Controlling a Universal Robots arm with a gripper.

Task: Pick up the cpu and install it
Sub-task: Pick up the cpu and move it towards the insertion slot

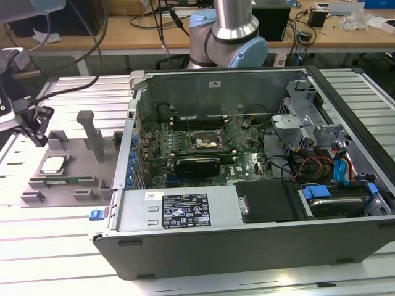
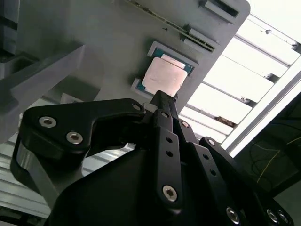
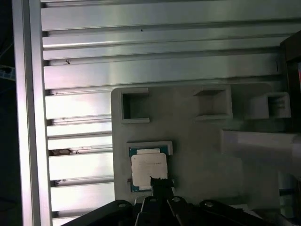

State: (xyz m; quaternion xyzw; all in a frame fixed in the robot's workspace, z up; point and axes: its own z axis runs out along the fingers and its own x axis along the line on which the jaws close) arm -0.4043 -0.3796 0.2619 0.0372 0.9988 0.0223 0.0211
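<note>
**Item 1. Gripper** (image 2: 164,98). Black, two-fingered. In the second wrist view the fingertips were pressed together into one narrow tip, gripping nothing. The tip hung over one edge of the cpu, seemingly clear of it.

**Item 2. Cpu** (image 2: 163,75). Small square chip, silvery top upward, seated flat in a lipped recess. Not yet lifted.

**Item 3. Grey tray** (image 3: 197,160). Moulded plastic with further pockets and an upright post near the recess. It rested on the slotted aluminium table (image 3: 141,70). Whether it was fastened down could not be told.

**Item 4. Computer case** (image 1: 247,246). Open, close beside the tray, to its right in the exterior view. The socket (image 1: 208,143) sat mid-motherboard, with cables and a drive cage close by.

**Hazards, as judged:**
- A descent with the tip pressed together would strike the metal lid rather than straddle the chip.
- The tip stood over an edge, not the centre. An uneven hold could tilt the chip, snag it on the lip, or let it slip.
- The chip sat low, so the fingers might bear on the recess wall and drag a loose tray.
- A chip carried tilted or turned could damage the socket contacts.
</note>
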